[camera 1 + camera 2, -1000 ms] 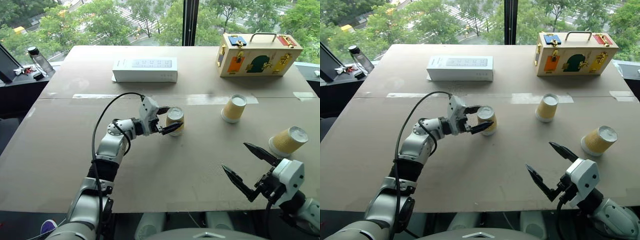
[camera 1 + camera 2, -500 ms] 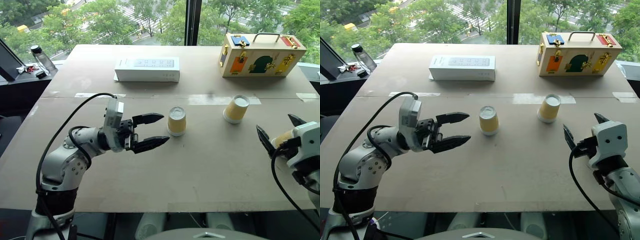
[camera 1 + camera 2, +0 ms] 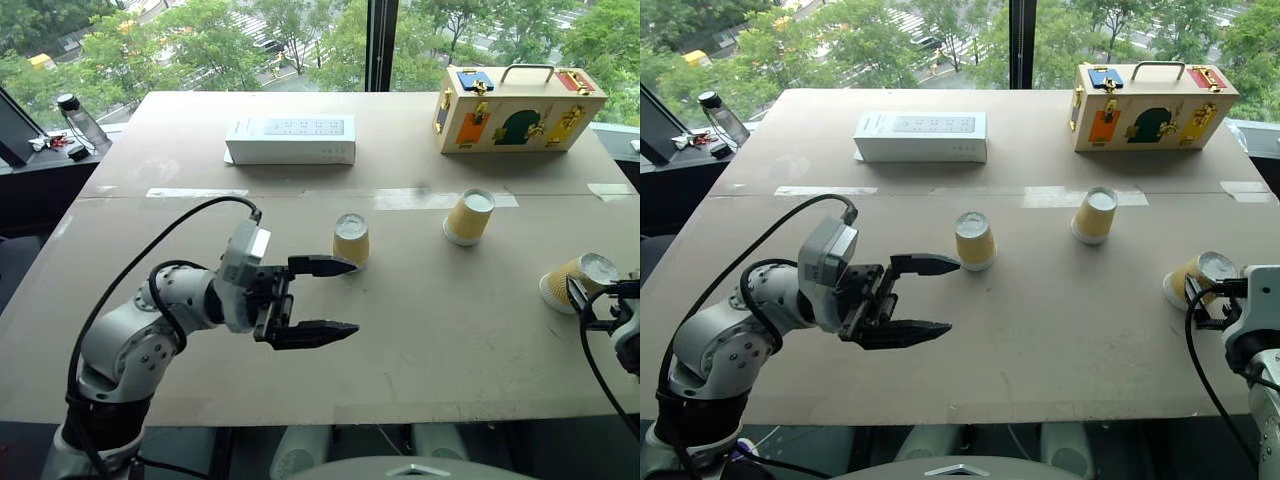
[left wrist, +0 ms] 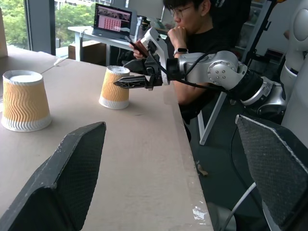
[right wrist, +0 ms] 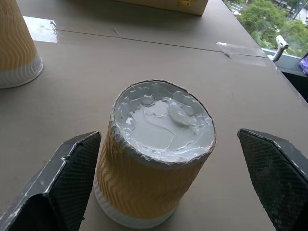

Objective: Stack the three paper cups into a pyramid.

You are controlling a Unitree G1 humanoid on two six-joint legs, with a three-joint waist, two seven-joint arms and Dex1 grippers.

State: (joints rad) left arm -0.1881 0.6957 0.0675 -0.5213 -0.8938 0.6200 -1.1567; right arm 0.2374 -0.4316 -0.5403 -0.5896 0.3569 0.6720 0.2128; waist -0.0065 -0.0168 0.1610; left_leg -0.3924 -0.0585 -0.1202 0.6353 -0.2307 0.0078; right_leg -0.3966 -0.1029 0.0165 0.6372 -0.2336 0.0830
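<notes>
- Left eye view, landmark: white flat box (image 3: 291,139) lying near the far edge of the table (image 3: 180,363).
- Middle cup (image 3: 351,240): upside down, base up, on the table nearer the robot than the box and slightly to its right.
- Second cup (image 3: 468,217): upside down, to the right of the middle cup, well right of the box.
- Third cup (image 3: 580,281): upside down, at the table's right edge, farthest from the box of the three; the cups stand apart, none stacked.
- Left gripper (image 3: 338,297): fingers spread wide, empty, held above the table on the near side of the box, just short of the middle cup without touching it.
- Right gripper (image 5: 163,192): in the right wrist view its two fingers stand wide to either side of the third cup, not touching it.
- Wooden case (image 3: 520,108) with a handle: far right corner, well to the right of the box.
- Bottle (image 3: 79,120): on the ledge, left of the box.
- Seated person (image 4: 192,43): beyond the table's end, left wrist view.
</notes>
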